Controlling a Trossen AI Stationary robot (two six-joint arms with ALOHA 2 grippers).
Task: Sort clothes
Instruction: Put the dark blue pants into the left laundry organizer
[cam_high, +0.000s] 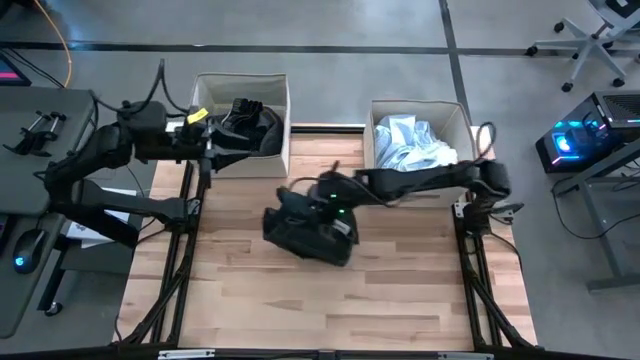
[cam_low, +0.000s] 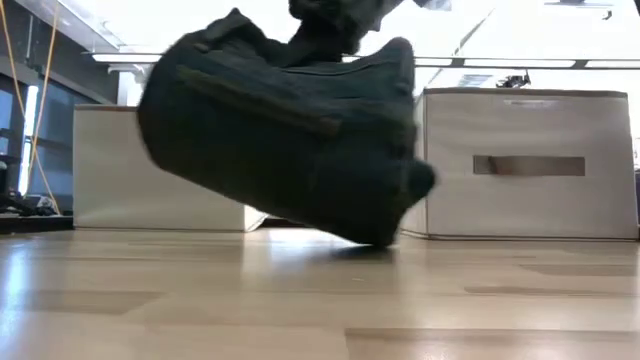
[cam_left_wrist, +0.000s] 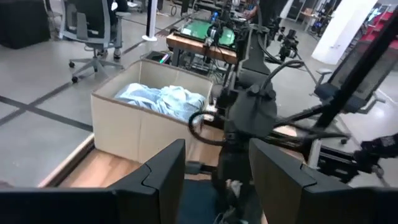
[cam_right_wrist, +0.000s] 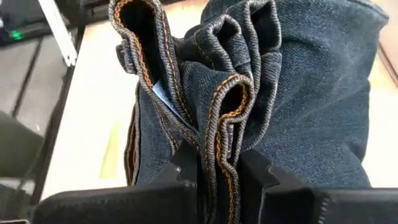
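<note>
The dark denim garment (cam_high: 308, 232) hangs at table centre, its lower edge touching the wood, pinched at a bunched hem by the right gripper (cam_right_wrist: 219, 174). The left gripper (cam_left_wrist: 216, 180), fingers spread and empty, hovers over the upper-left bin (cam_high: 283, 120) of dark clothes (cam_high: 250, 125).

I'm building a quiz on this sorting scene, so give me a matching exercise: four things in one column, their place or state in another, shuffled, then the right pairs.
Things:
1. dark denim garment
2. pale blue clothes
3. black clothes
4. left tool

Places or states:
A. in the bin on the left arm's side
B. open, holding nothing, beside the bin with dark clothes
C. pinched by the right tool, partly lifted off the table
D. in the bin on the right arm's side

Pairs: 1-C, 2-D, 3-A, 4-B
</note>
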